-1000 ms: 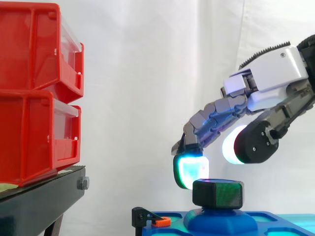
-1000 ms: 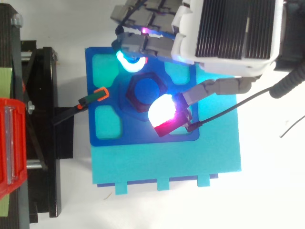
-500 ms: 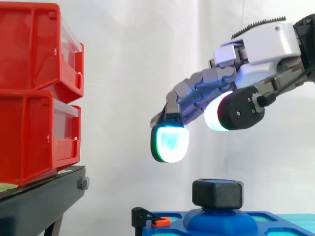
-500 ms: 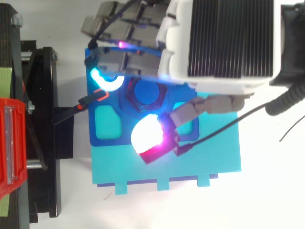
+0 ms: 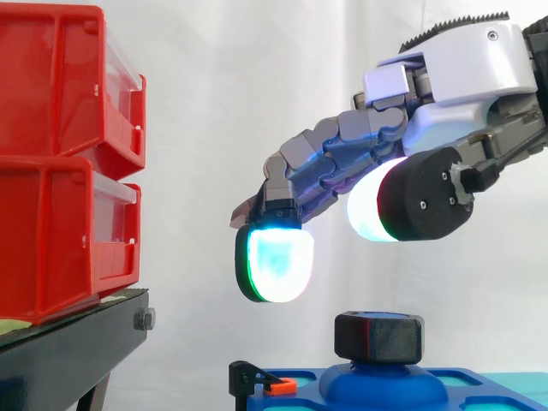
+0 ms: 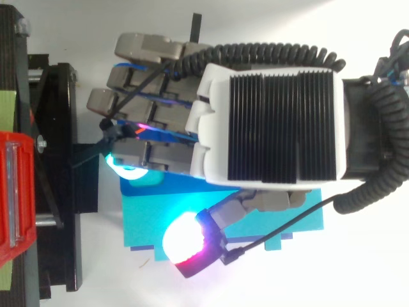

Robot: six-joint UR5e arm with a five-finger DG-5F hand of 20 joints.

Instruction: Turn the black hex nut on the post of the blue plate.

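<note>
Bright even light; white curtain (image 5: 223, 103) washed out; pads (image 6: 184, 240) bloom with glare.

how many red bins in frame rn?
2. The upper bin sits stacked on the lower bin, both on the black stand at the left of the side view. Others may be hidden beyond the picture's edge.

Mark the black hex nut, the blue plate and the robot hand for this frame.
black hex nut (image 5: 379, 336): side view, on its front face.
blue plate (image 5: 301, 399): side view, on its left front part.
robot hand (image 6: 281, 121): top view, on its ribbed back.
</note>
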